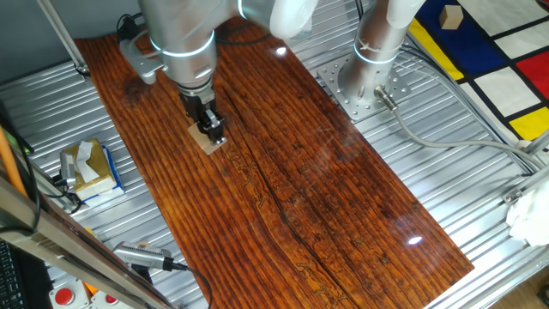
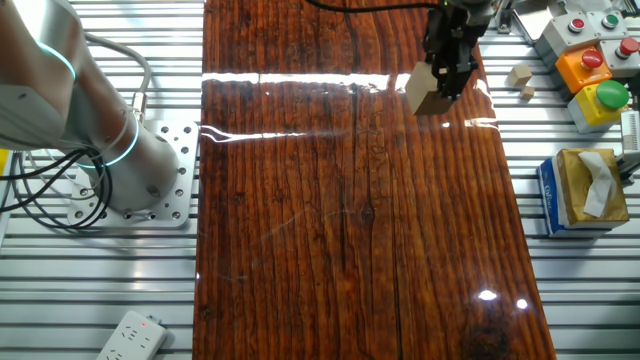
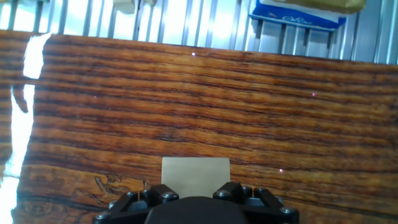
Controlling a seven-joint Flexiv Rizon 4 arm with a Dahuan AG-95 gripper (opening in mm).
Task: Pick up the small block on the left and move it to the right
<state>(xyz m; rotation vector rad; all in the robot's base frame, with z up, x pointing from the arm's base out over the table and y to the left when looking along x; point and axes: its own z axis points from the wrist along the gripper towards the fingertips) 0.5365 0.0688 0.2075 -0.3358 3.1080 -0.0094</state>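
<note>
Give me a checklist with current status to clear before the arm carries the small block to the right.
1. Fingers closed on the small block: ok.
2. Block centred in the grip, per hand view: ok.
3. Block lifted off the wooden board: ok.
4. Board toward the right free of things: ok.
5. Tissue box stands off the board, away from the path: ok.
</note>
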